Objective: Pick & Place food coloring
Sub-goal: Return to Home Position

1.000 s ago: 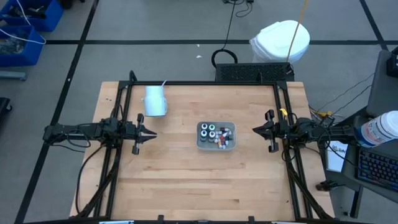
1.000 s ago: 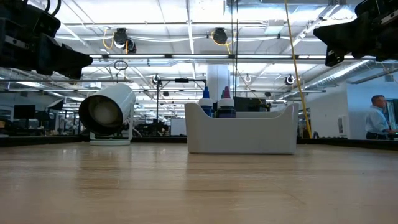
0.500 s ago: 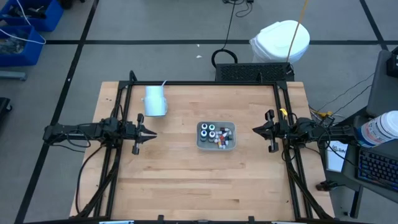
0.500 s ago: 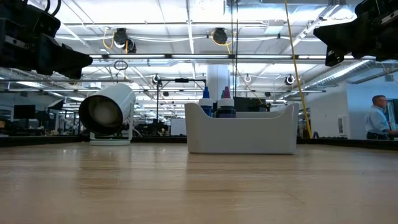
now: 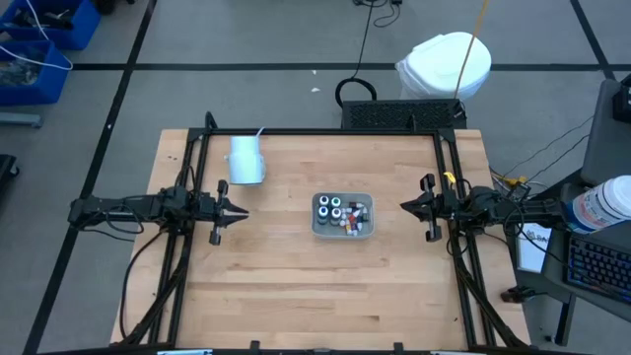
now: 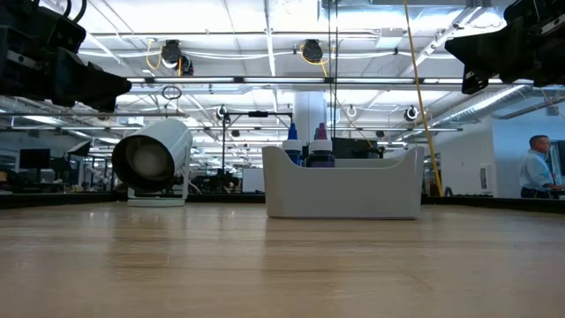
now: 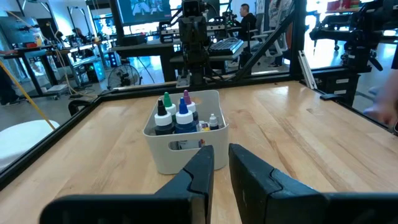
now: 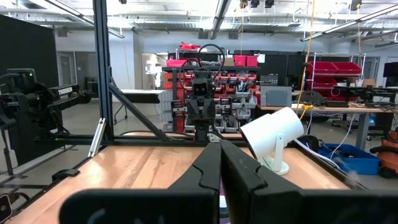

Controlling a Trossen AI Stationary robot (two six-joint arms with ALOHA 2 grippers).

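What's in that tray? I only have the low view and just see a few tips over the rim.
Observer: Food coloring bottles. Four bigger dark ones sit at the end of the tray nearer the left arm, and small white-capped ones at the other end.
Operator: Where are the arms' ends?
Observer: The left gripper and right gripper are at opposite sides of the table, with the tray between them. Neither touches it.
Operator: Holding anything?
Observer: No. The left fingers show a narrow gap, the right fingers are closed together, and both are empty.
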